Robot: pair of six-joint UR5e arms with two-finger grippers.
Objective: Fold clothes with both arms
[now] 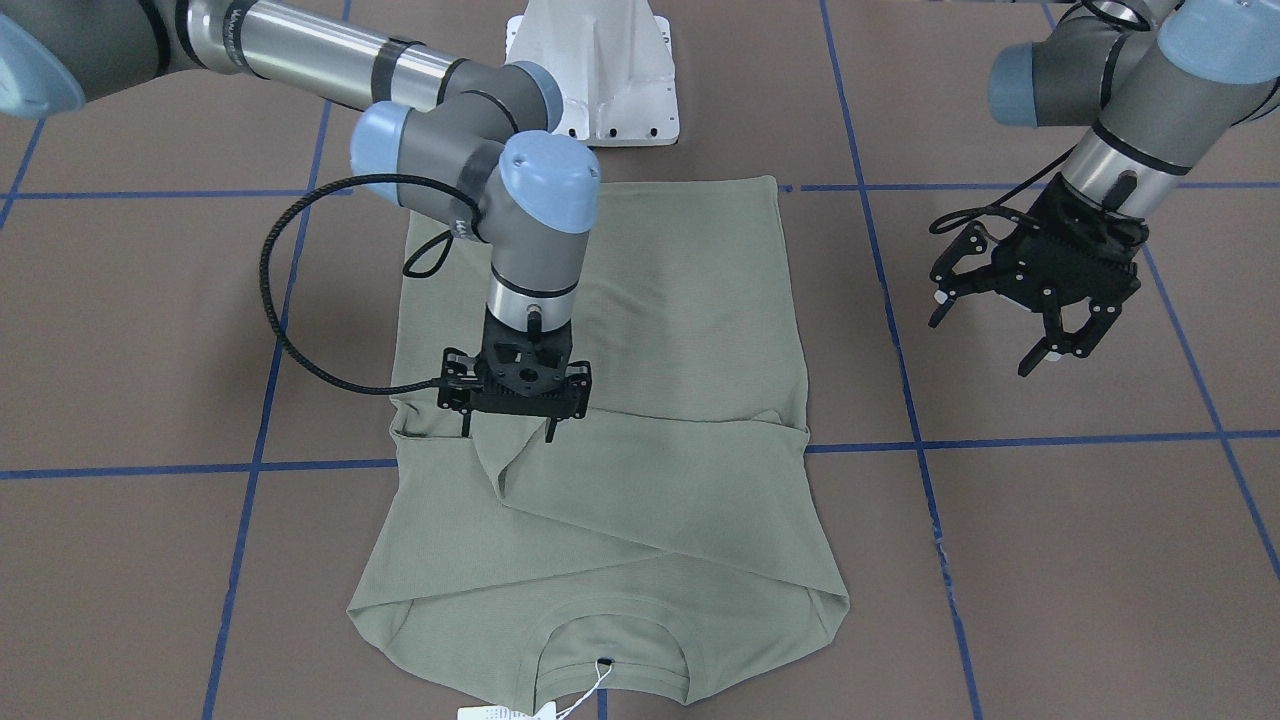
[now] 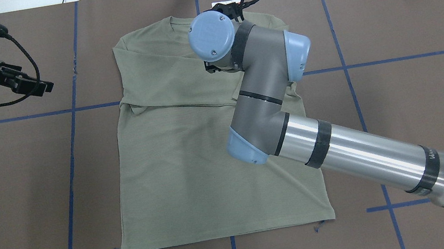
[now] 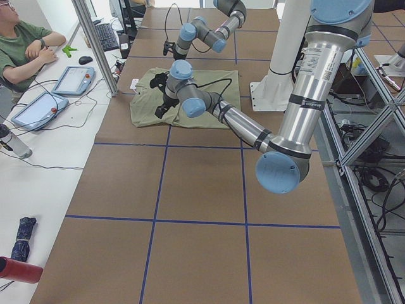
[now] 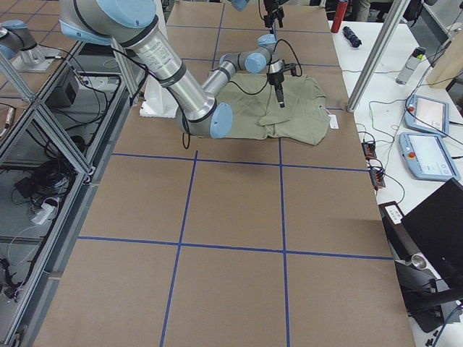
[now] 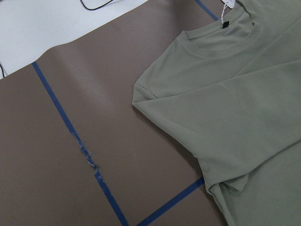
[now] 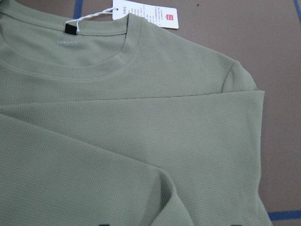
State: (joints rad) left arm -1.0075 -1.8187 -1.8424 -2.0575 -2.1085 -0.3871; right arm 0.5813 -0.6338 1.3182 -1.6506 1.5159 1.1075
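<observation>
The sage-green shirt (image 1: 650, 330) lies flat on the brown table, neck on the side away from the robot, with both sleeves folded across the chest. Its white hang tag (image 6: 146, 14) lies beside the collar. My right gripper (image 1: 508, 430) points down at a slant over the folded sleeve near the shirt's edge; its fingers stand apart and hold nothing. In the overhead view my own wrist mostly hides it. My left gripper (image 1: 990, 335) is open and empty, hovering above bare table beside the shirt. The left wrist view shows the shirt's shoulder and collar (image 5: 244, 94).
The white base pedestal (image 1: 600, 70) stands just behind the shirt's hem. Blue tape lines (image 1: 1050, 440) cross the brown table. A side desk holds tablets (image 4: 427, 116) and an operator (image 3: 25, 44) sits at it.
</observation>
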